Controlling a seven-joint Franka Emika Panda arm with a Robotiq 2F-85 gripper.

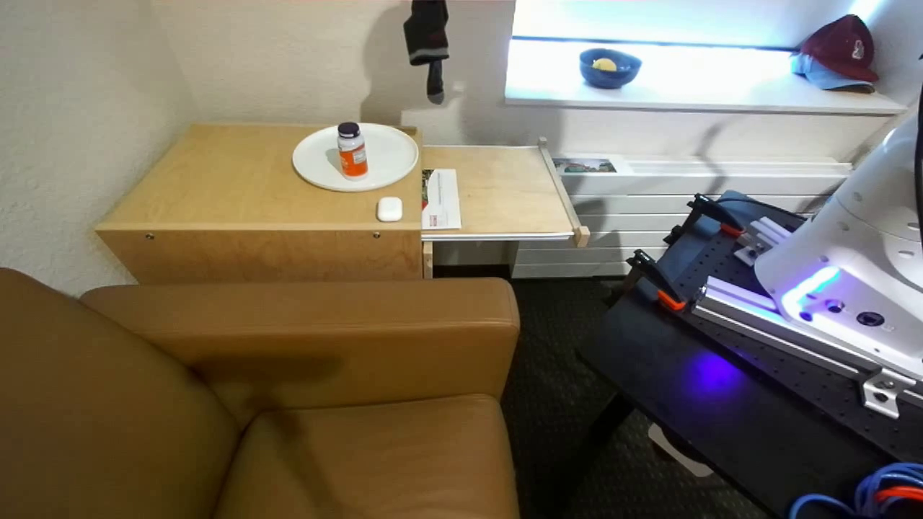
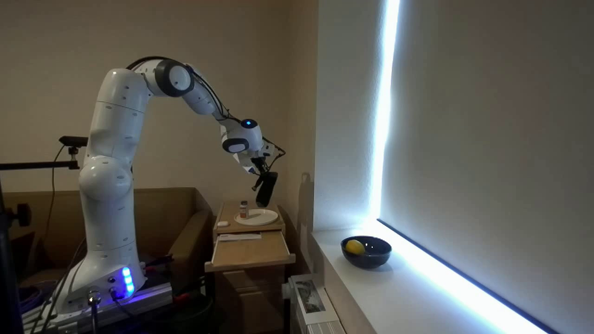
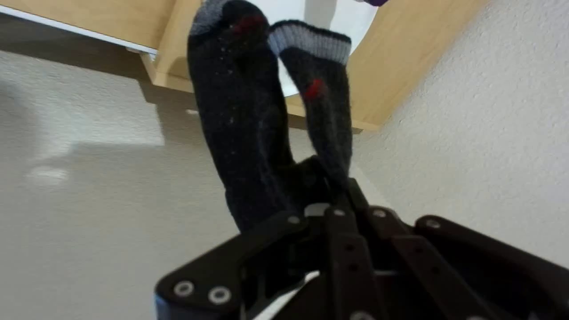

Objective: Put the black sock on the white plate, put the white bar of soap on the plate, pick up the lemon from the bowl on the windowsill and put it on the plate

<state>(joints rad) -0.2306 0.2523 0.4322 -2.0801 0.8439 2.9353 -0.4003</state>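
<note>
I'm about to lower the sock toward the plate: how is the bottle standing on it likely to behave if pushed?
The bottle would probably tip under a firm knock: it stands upright, taller than wide. Once down, it might roll, as its body looks round. A brush from the limp, hanging sock seems less likely to topple it.

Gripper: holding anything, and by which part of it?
The black sock, pinched partway along its length, between cuff and opposite end, both hanging free; exact contact spot is partly hidden.
</note>
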